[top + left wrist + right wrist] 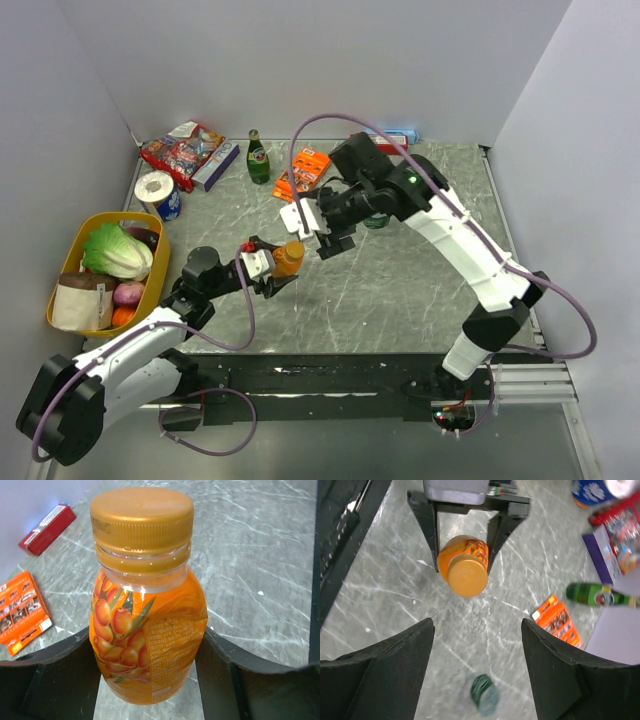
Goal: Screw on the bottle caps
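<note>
- My left gripper (148, 645) is clamped on the orange bottle (290, 257). One finger (50, 680) presses against each side of its lower body, below the shoulder.
- The orange-brown cap (141, 515) sits level on the orange bottle's neck, with the ring showing just under its skirt. I cannot tell whether it is turned fully tight.
- From overhead, the orange bottle is held near the middle of the table (400, 290), its top leaning away from my left arm. I cannot tell whether its base touches the tabletop.
- My right gripper (476, 630) hangs just beyond and to the right of the orange bottle, not touching it. Its jaws are spread wide with nothing between them, and the blurred dark green bottle on the table shows in the gap.
- In my right wrist view, the cap faces the camera a little ahead of my right fingertips.
- The dark green bottle (377, 218) stands farther right of the orange bottle and beyond it, mostly hidden behind my right arm. It is too blurred in the wrist view to tell whether it is capped.
- An orange packet (302, 172) lies beyond the orange bottle, and a tall green glass bottle (258, 158) stands just left of that packet.
- A red box (47, 529) lies at the back wall, farthest from the orange bottle.
- A yellow basket (72, 262) of produce sits well to the left of the orange bottle.
</note>
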